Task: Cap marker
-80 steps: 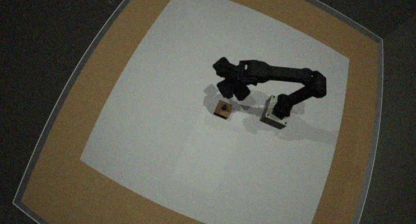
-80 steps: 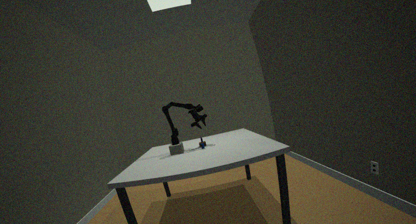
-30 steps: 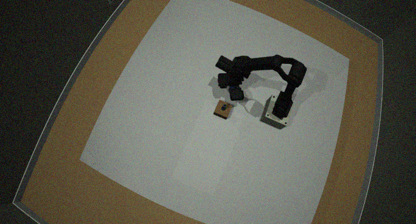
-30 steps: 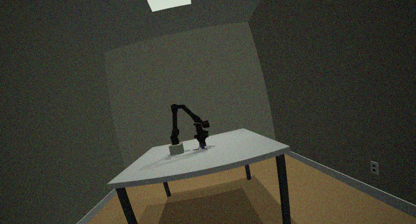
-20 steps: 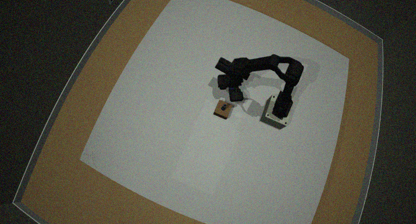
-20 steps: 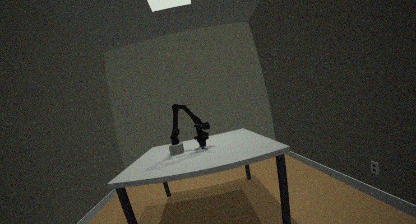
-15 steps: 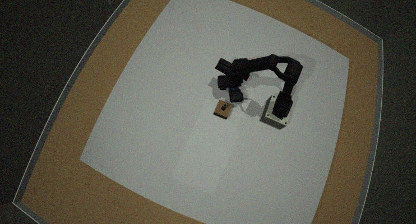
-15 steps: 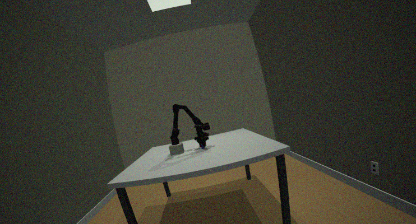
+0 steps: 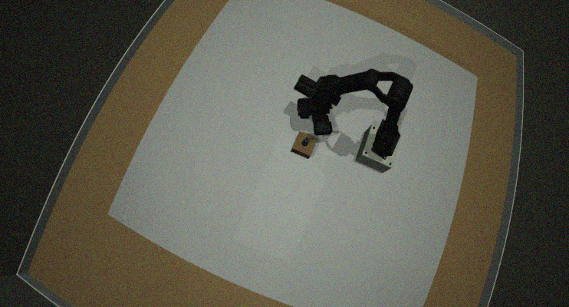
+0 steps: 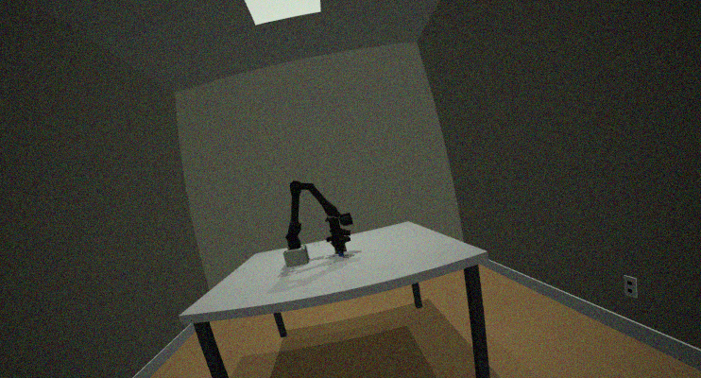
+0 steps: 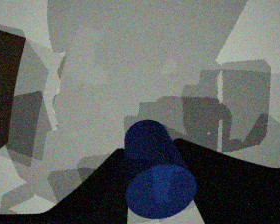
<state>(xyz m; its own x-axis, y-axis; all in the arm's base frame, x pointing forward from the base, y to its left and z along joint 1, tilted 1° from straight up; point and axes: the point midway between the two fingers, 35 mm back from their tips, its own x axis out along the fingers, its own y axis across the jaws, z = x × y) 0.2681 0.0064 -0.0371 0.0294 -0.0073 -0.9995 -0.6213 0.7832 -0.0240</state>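
Observation:
The blue cap (image 11: 157, 175) (image 10: 340, 253) stands on the white table (image 9: 222, 193) (image 10: 401, 262), and my gripper (image 11: 149, 151) (image 9: 321, 126) (image 10: 339, 249) is shut on it, one dark finger on each side. In the top view the gripper hides the cap from above. The brown holder block (image 9: 296, 151) (image 11: 3, 83) sits just beside the gripper, a little nearer the table's front. The dark blue marker (image 9: 304, 140) stands upright in it. In the wrist view only a corner of the block shows at the left edge, and the marker is out of view there.
The arm's pale base block (image 9: 366, 158) (image 10: 296, 256) stands on the table to the right of the holder block. The table is bounded by its edges over a brown floor (image 9: 99, 153).

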